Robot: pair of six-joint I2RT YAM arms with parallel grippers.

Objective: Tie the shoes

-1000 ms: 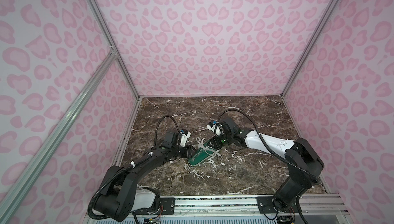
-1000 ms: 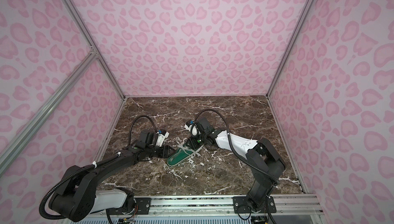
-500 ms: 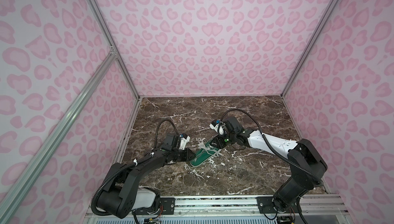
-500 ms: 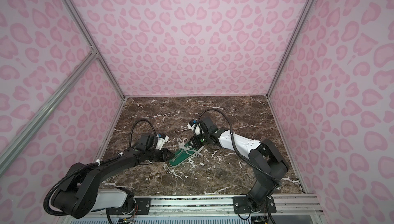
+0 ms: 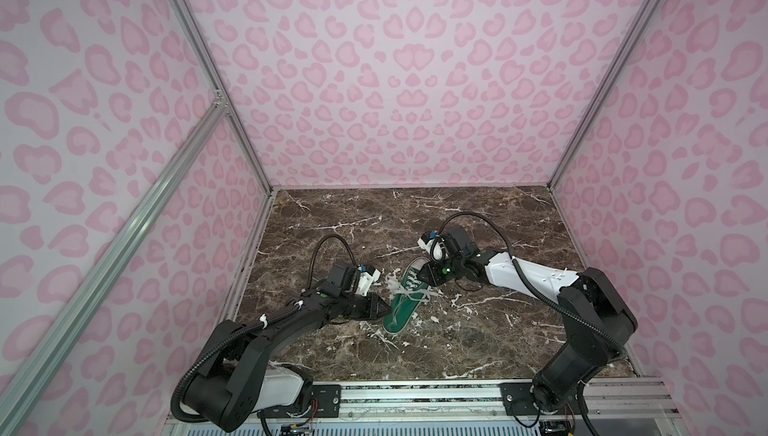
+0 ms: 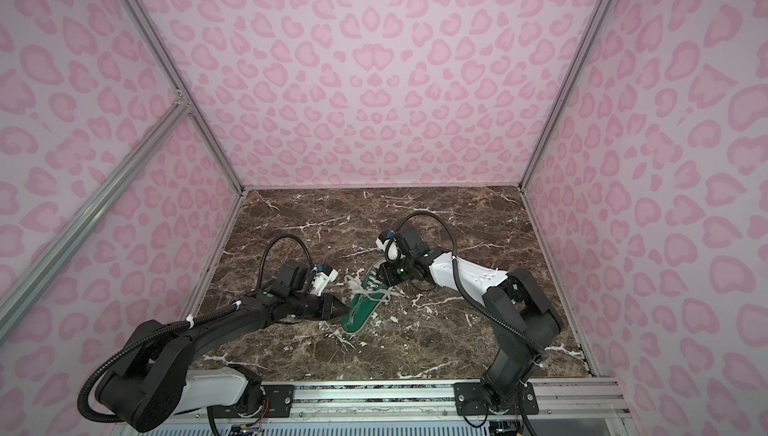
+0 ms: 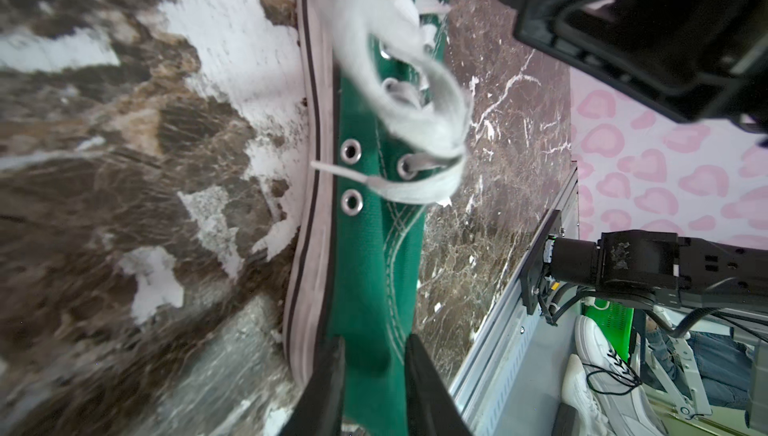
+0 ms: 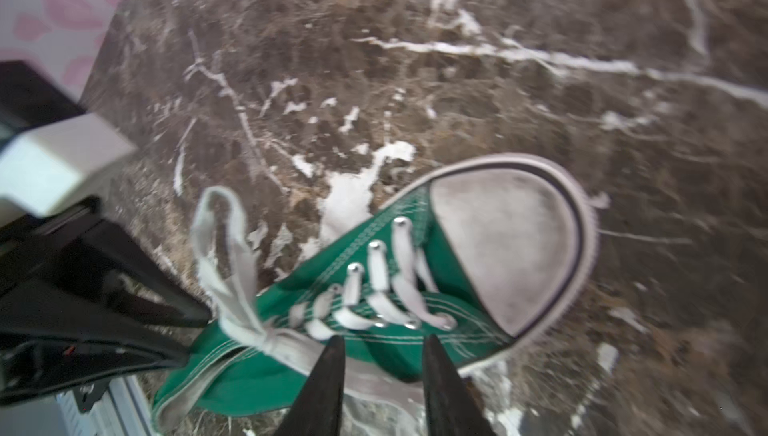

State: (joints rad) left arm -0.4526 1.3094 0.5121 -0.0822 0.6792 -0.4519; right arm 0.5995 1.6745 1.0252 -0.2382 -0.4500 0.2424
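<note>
Left end effector [image 7: 374,376] open at green canvas sneaker [image 5: 402,304]; right end effector [image 8: 382,371] likewise. White flat laces [image 5: 409,292] ungripped: bow may loosen, sneaker may twist between grippers.

Desk [image 5: 478,342]: dark brown marble-patterned surface with white veins, seen in both top views [image 6: 457,330]. Wall panels [image 5: 395,81] bearing pink leopard-like spots on a paler pink ground rise from the far edge and both side edges of the desk. Aluminium frame posts [image 5: 208,72] run up from the far corners of the desk. An aluminium rail [image 5: 415,392] lies along the near edge of the desk. Beyond that rail, in the left wrist view, a pair of white sneakers with black laces [image 7: 598,371] rests below desk level.
</note>
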